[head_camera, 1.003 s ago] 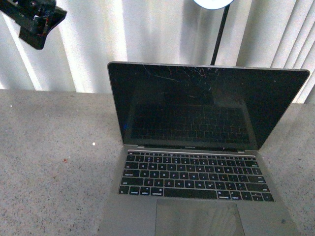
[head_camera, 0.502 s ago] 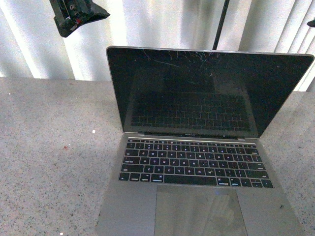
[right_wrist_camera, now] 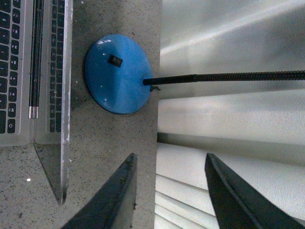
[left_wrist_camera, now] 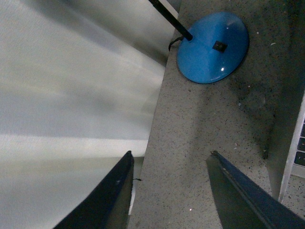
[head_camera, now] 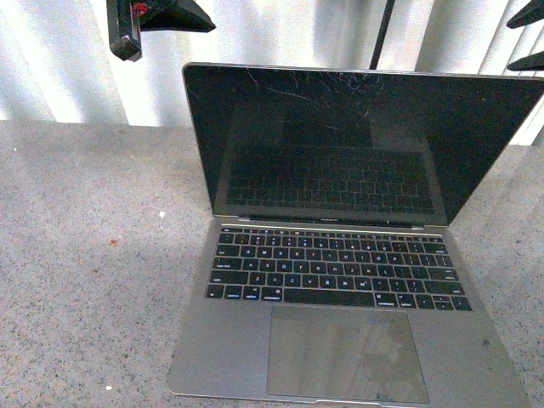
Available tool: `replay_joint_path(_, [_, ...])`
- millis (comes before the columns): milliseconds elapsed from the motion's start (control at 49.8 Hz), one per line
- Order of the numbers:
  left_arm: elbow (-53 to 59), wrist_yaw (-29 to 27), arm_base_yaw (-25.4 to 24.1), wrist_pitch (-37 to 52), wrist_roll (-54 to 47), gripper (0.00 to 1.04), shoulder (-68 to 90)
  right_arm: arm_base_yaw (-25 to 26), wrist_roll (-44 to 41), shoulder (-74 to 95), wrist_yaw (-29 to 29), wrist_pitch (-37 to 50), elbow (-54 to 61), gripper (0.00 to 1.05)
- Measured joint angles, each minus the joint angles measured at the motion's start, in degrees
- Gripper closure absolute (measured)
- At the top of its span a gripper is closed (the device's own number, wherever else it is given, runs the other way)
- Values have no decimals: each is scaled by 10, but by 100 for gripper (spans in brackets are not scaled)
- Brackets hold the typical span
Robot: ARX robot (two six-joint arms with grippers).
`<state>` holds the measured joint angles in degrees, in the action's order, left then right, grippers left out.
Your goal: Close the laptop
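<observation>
Left tool [head_camera: 161,30]: fingers apart, empty. Hangs at 11 o'clock of lid's corner, having swung in from far 10 o'clock over last second. Right tool [head_camera: 527,38]: fingers apart, empty, newly in frame at 1 o'clock of lid. Neither touches lid. Laptop [head_camera: 340,255] open on tabletop [head_camera: 85,255], dark screen upright. Blue lamp base [left_wrist_camera: 212,47] behind it. Judgement: approach only. Both tools closing on top edge for push-down, closing not begun.

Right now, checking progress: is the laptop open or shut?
Open. The laptop has its screen raised, keys exposed.
</observation>
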<state>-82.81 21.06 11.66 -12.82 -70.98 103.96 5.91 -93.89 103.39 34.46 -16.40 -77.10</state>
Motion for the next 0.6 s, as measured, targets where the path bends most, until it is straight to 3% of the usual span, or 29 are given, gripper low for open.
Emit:
replay_joint_path(140, [-13,16,6,-8,-23,102,14,-1,-13,7,2,-48,-31,94])
replay_joint_path(181, [-17,18,6,-7,-29,101,20,-1,-15,8,3,-60,-39,102])
replay_joint_path(301, [-22,32,6,-5,-40,101,32,-1,-19,11,3,-96,-56,102])
replay_joint_path(602, [-58,27,7,-119,-81,101,48,-1,-35,29,-11,-198,-88,102])
